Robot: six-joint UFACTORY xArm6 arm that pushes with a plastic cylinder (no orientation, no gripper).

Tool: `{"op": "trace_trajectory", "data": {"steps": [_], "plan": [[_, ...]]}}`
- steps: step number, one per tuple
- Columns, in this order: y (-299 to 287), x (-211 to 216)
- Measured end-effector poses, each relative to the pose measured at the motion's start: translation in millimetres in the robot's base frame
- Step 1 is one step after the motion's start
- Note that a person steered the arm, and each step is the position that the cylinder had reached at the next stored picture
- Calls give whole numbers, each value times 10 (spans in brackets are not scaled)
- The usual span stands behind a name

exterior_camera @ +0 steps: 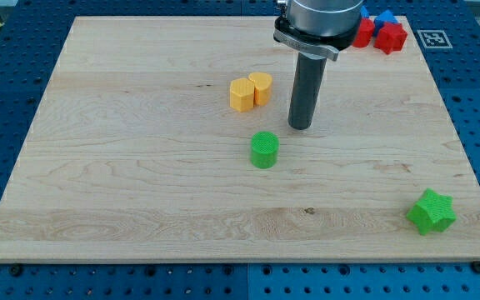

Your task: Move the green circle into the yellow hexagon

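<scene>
The green circle [264, 150] is a short green cylinder near the middle of the wooden board [123, 167]. The yellow hexagon [242, 95] stands above and left of it, touching a second yellow block [261, 87] on its right. My tip [300, 127] is the lower end of the dark rod, resting on the board just up and right of the green circle, with a small gap between them. The tip is to the right of and below the yellow pair.
A green star [431, 212] sits near the board's bottom right corner. Red blocks [390, 37] and a blue block [385, 18] cluster at the top right edge, partly behind the arm. A marker tag [433, 38] lies off the board at top right.
</scene>
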State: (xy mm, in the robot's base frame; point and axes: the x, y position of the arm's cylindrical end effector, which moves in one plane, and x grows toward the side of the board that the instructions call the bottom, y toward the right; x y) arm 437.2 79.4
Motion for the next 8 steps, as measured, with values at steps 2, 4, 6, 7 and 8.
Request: {"op": "trace_trajectory", "data": {"steps": [2, 4, 6, 7, 8], "plan": [[228, 404], [-208, 685], [-539, 670], [-615, 326], [-615, 482]]}}
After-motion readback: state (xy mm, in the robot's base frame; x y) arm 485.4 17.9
